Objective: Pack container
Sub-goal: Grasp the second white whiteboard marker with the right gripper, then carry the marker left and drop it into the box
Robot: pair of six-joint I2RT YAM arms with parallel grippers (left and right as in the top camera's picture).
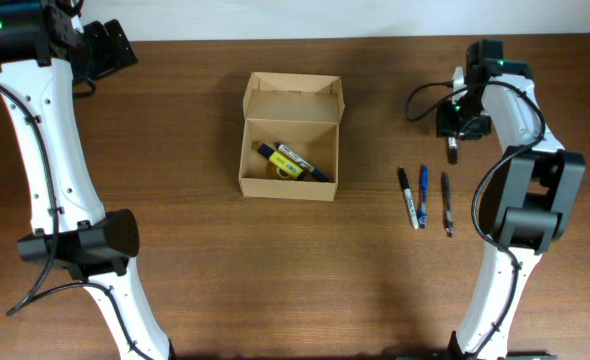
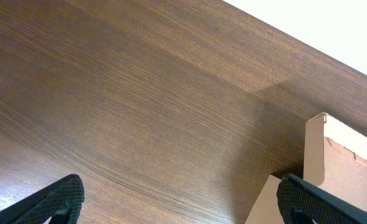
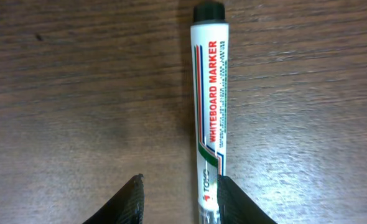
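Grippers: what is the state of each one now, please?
Left gripper: open, empty.
Right gripper: open over a whiteboard marker, not gripping it.

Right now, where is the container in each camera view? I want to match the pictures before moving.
Overhead: the container sits just left of centre on the table, its lid flap open toward the far edge.
Left wrist: only a corner of it shows, at the lower right edge.
Right wrist: not in it; just a whiteboard marker lying on the wood.
Shared landmark: the dark wooden table, visible in all three.
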